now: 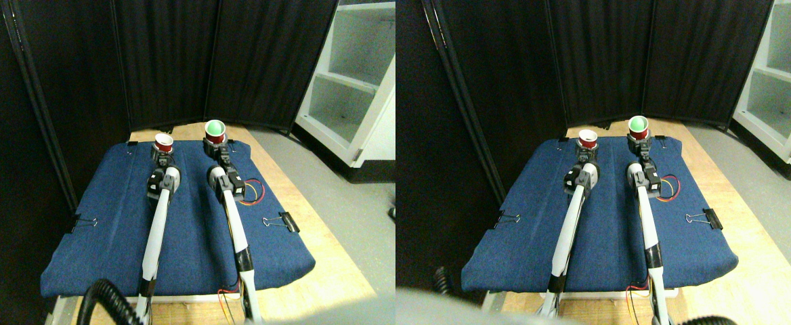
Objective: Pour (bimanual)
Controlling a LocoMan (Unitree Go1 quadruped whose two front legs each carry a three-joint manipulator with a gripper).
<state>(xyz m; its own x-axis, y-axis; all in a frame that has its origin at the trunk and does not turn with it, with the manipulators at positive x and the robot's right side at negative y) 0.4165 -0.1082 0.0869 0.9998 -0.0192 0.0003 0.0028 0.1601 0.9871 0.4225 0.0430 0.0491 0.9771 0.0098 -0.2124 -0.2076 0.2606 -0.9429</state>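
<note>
My left claw (pixel 163 154) sits right under a red cup (pixel 164 142) with a pale inside, and my right claw (pixel 217 150) sits right under a second red cup (pixel 215 131) that shows green in its mouth; each looks clamped on its cup, though they are too small for me to tell for sure. Both cups stand upright at the far end of the blue cloth (pixel 185 223) that covers the worktop (pixel 328 271), the green-filled one a little farther back and to the right. A black binder clip (pixel 286 221) grips the cloth's right edge, and a white shelf unit (pixel 355 81) stands beyond to the right.
</note>
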